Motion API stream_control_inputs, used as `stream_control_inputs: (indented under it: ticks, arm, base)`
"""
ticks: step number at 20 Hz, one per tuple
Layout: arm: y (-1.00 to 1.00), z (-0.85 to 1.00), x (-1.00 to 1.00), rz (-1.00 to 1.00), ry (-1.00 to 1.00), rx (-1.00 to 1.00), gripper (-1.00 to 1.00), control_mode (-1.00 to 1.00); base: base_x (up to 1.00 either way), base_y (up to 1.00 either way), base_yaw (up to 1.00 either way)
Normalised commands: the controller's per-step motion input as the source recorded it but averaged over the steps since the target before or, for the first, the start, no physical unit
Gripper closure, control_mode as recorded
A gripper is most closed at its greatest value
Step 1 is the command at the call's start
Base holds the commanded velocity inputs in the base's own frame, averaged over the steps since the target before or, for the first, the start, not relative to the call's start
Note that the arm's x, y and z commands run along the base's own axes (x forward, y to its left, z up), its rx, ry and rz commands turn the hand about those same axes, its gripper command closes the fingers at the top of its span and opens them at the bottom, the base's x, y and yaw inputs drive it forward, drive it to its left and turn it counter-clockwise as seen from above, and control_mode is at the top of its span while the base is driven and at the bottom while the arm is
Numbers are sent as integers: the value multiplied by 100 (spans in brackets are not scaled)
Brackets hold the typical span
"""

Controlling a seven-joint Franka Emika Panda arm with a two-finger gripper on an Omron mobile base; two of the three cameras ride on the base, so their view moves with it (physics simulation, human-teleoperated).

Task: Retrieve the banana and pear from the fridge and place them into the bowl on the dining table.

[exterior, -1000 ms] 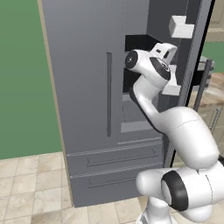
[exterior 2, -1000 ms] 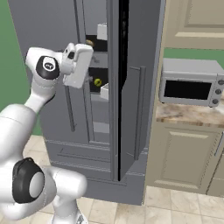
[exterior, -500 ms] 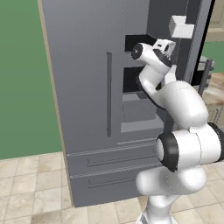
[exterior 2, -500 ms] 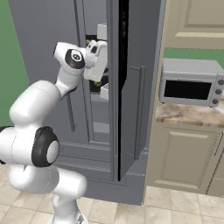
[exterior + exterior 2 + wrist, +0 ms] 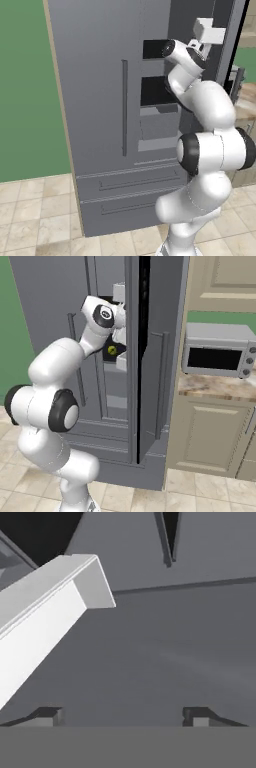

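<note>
The dark grey fridge (image 5: 95, 100) stands with its left door shut and its right door (image 5: 150, 356) swung open. My arm reaches up into the opening, and the hand (image 5: 106, 314) is level with an upper shelf. In the hand view my gripper (image 5: 122, 716) is open: its fingertips (image 5: 47, 714) stand far apart with nothing between them, facing a grey inner wall and a white door bin (image 5: 45, 612). A small yellow-green fruit, probably the pear (image 5: 112, 349), lies on a dark shelf just below the hand. The banana, the bowl and the dining table are out of view.
A white door bin (image 5: 210, 32) hangs on the open door beside my hand. Two bottom drawers (image 5: 130, 190) are shut. To the right of the fridge, a silver toaster oven (image 5: 220, 351) sits on a stone counter (image 5: 215, 388) over beige cabinets. The floor is tiled.
The arm has stretched out and swung closer to the fridge. The hand has gone from in front of the opening up and deeper into it.
</note>
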Motion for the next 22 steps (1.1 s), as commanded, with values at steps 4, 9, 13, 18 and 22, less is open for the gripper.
stream_control_inputs:
  ticks: [4, 9, 13, 18, 22]
  arm:
    - [-100, 0, -77, -13, 1, 0, -100, -100]
    - [-100, -1, -82, -16, 1, 0, -100, -100]
    - [-37, 12, -94, -10, -2, 0, -100, -100]
    - [37, 31, -82, -3, -22, 1, -100, -100]
    - [90, 28, -67, -10, -30, 7, -100, -100]
  base:
    - [0, 0, 0]
    - [0, 0, 0]
    - [0, 0, 0]
    - [0, 0, 0]
    - [0, 0, 0]
